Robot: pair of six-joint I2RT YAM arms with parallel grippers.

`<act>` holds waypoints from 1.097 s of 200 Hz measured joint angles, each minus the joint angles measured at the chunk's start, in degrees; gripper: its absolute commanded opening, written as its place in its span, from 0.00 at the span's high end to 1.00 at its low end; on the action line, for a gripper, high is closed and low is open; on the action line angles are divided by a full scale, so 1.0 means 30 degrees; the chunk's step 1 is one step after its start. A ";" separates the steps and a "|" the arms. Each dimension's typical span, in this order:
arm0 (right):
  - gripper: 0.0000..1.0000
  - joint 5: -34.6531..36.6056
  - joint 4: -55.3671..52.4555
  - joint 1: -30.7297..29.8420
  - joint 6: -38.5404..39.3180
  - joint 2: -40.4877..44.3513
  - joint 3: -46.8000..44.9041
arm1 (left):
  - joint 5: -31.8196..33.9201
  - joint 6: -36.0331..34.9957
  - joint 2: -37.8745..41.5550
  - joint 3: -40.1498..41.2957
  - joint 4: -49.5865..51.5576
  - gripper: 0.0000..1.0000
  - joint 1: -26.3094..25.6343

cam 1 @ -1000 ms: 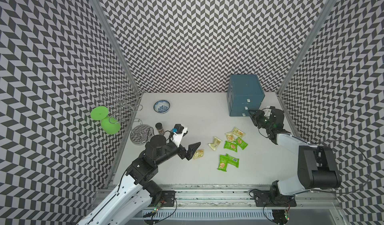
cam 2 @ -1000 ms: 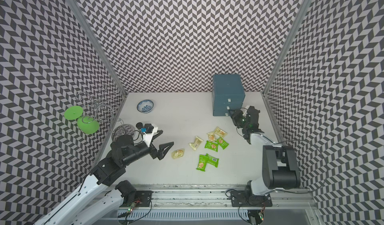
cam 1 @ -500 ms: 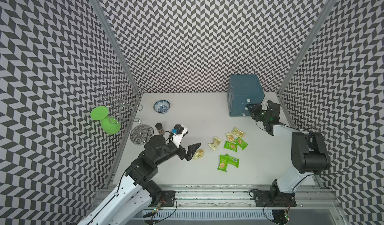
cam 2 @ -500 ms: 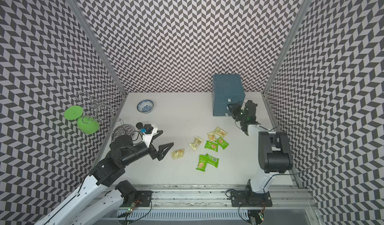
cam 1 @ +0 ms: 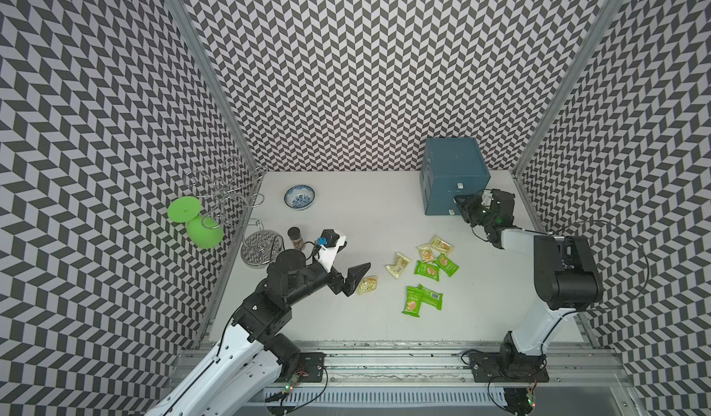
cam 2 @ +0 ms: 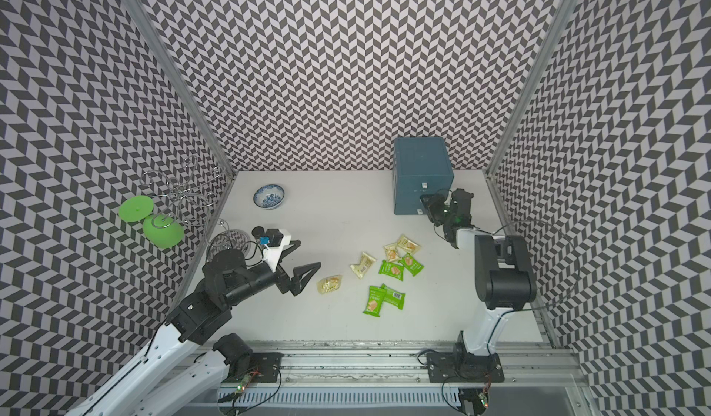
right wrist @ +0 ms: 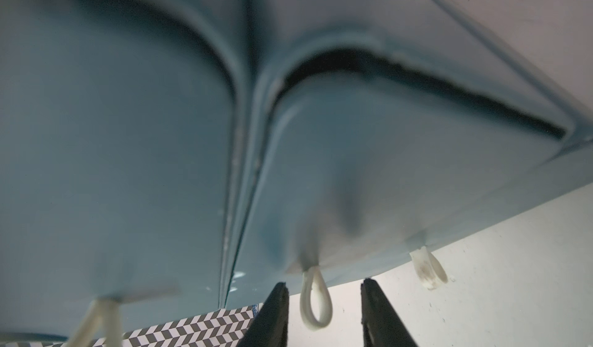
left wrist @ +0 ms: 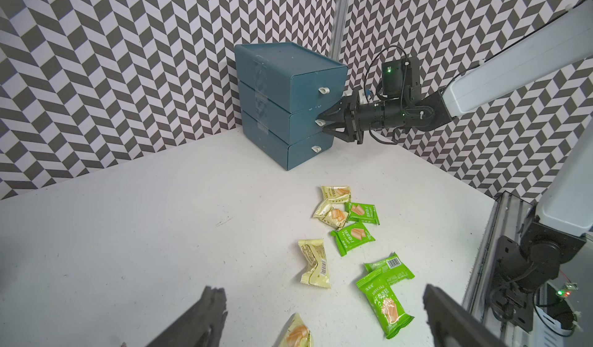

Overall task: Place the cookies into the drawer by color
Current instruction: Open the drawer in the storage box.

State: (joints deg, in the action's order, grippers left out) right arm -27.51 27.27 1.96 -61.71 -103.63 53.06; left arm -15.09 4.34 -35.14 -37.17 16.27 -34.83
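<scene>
Right arm reaches level to the blue drawer unit (cam 1: 454,171), upper right in both top views. Right gripper (right wrist: 324,286) jaws apart, straddling the middle drawer's white loop (right wrist: 315,303), not touching it. Left gripper (left wrist: 321,292) jaws wide, hovering centre-frame. Cookies (cam 1: 427,269) scattered on table (cam 1: 365,221), centre-right.

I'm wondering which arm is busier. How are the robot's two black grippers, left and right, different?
The left gripper gapes wide; the right gripper is opened less. The left hovers over a pale yellow foil packet; the right straddles the middle white loop handle of the blue drawer box, not pinching it. Both are black and hold nothing.
</scene>
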 measured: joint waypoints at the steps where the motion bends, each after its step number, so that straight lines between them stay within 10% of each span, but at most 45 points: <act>1: 0.63 -0.0007 0.0007 0.0000 0.0000 -0.0015 0.0007 | 0.0000 0.0000 0.0000 0.0000 -0.0007 0.00 0.0000; 98: 1.00 -0.0291 0.0415 0.0022 -0.0211 -0.0357 0.0299 | 0.0000 0.0000 -0.0022 0.0000 -0.0007 0.00 0.0036; 219: 1.00 -0.0437 0.0430 0.0029 -0.0146 0.2645 -0.2433 | -0.0036 0.0000 -0.0146 0.0000 -0.0007 0.00 0.0168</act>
State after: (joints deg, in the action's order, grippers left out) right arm -28.82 28.56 2.04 -62.15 -95.70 45.76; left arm -15.20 4.34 -35.57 -37.17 16.25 -34.33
